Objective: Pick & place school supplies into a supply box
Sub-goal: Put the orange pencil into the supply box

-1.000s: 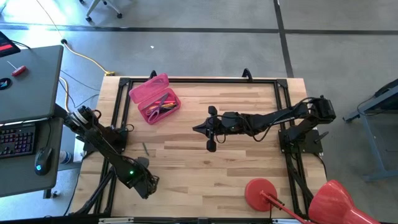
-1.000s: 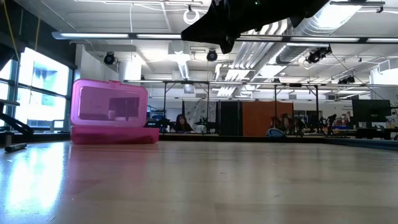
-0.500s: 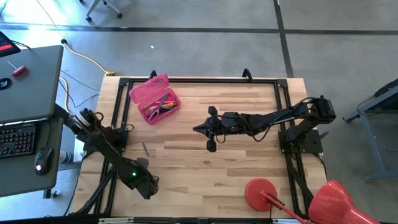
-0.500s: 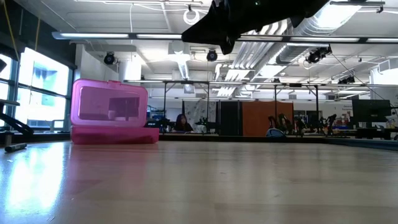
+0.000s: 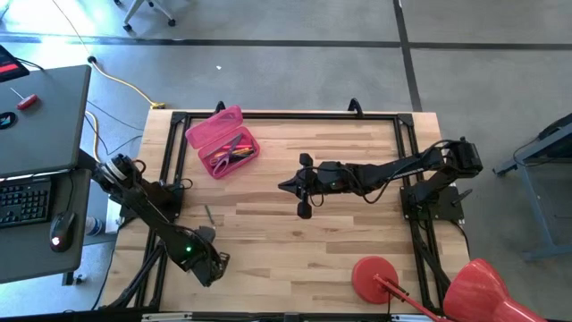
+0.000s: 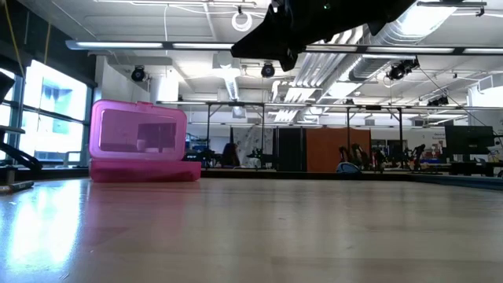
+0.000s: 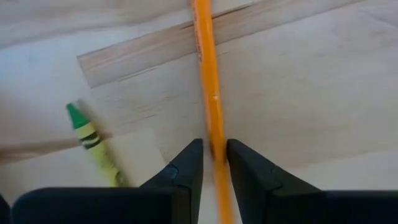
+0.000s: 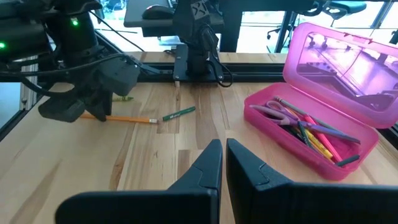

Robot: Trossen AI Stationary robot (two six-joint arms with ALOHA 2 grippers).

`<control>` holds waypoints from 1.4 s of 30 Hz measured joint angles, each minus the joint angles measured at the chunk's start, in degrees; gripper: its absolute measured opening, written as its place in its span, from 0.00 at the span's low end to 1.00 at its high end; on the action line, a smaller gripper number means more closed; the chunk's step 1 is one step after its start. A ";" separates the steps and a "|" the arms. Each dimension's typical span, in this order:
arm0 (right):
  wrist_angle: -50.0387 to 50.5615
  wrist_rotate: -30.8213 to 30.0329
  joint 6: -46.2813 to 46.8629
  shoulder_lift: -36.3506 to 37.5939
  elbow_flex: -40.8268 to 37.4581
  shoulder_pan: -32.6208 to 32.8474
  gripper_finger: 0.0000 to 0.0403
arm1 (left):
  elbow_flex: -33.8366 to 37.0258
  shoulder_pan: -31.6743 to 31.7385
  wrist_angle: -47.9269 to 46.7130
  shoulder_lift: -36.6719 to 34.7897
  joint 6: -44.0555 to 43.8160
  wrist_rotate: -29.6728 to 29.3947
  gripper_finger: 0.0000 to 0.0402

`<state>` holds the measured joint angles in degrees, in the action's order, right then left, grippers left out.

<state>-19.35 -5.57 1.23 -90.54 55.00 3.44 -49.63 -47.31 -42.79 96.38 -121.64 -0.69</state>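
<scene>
The left claw (image 7: pixel 213 165) is sitting low at the desk's (image 5: pixel 340 241) near-left corner, its narrow gap straddling the orange pencil (image 7: pixel 208 93), whose long axis is running straight out between the fingers. A green crayon (image 7: pixel 93 143) is lying just beside it. The right claw (image 5: pixel 288 186), pinched shut and empty, is hanging mid-desk, far from the pencil. The pink supply box (image 5: pixel 223 143) is sitting open at the far left. The left claw is slightly lower than a second ago.

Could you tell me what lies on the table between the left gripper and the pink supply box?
In the right wrist view, only a green crayon and one end of the orange pencil lie between the left gripper and the pink supply box; otherwise bare wood.
</scene>
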 joint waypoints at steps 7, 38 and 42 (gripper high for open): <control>0.21 -0.01 0.00 0.00 0.00 0.00 0.00 | 0.26 -0.13 -1.12 0.15 1.36 -4.45 0.22; 0.24 -0.01 0.26 0.00 0.00 -0.02 0.00 | 3.07 22.01 11.02 0.48 39.27 -27.32 0.19; 0.24 0.00 0.23 0.00 0.00 0.00 0.00 | 3.18 20.96 13.33 0.66 39.09 -34.41 0.26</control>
<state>-19.11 -5.58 1.46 -90.54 55.00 3.44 -46.46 -26.35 -29.46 97.03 -82.55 -35.10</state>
